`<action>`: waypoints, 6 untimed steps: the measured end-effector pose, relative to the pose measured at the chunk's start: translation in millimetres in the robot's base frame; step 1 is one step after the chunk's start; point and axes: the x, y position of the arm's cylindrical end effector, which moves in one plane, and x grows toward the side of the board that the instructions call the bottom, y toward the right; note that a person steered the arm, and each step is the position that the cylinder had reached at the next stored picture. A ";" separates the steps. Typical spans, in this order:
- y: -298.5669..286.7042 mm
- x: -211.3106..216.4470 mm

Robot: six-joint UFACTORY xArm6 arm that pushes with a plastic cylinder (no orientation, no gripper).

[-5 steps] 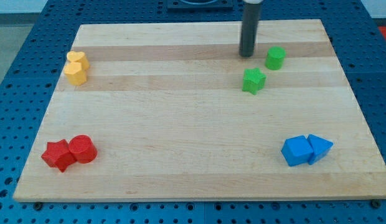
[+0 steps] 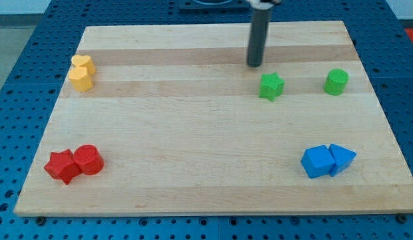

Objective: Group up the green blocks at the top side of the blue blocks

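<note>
A green star block (image 2: pixel 272 86) lies at the upper right of the wooden board (image 2: pixel 193 133). A green cylinder (image 2: pixel 336 81) stands further right, near the board's right edge, apart from the star. A blue cube (image 2: pixel 317 162) and a blue triangular block (image 2: pixel 342 159) touch each other at the lower right, well below both green blocks. My tip (image 2: pixel 255 65) is just up and left of the green star, a small gap away from it and far left of the green cylinder.
Two yellow blocks (image 2: pixel 81 73) sit together at the upper left. A red star block (image 2: pixel 62 166) and a red cylinder (image 2: pixel 88 160) touch at the lower left. Blue perforated table surrounds the board.
The green cylinder has moved right and down, away from the star. My tip has shifted a little left and down. The green star has stayed put.
</note>
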 end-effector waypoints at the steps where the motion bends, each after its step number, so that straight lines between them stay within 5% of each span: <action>1: -9.4 45.0; 4: 103.5 86.7; 6: 109.7 128.2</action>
